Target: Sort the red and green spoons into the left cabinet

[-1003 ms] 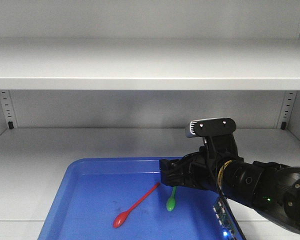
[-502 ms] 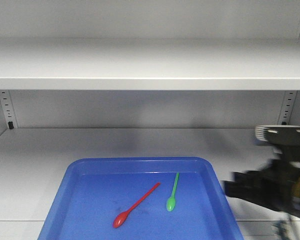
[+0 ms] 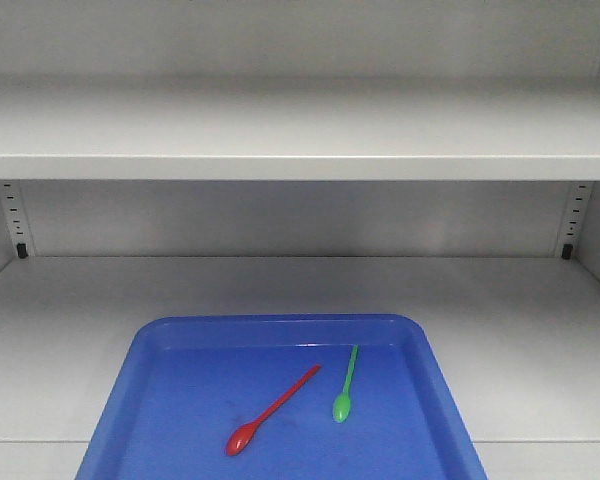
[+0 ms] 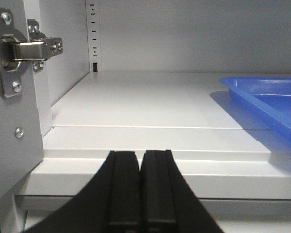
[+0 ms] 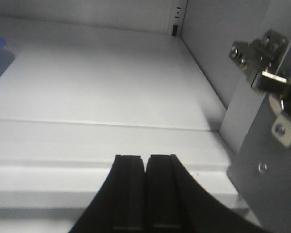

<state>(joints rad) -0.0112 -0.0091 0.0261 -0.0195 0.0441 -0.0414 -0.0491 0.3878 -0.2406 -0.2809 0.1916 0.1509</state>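
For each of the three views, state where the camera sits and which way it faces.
Front view: faces the cabinet shelf; blue tray holds red spoon and green spoon; no robot parts.
Left wrist: low at the shelf edge, looking inward past the hinge; left gripper shut.
Right wrist: same, hinge at right; right gripper shut.
Shared: shelf in all; the tray also appears in left wrist.

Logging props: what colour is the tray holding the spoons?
Blue tray; clearest in the exterior front-facing view.
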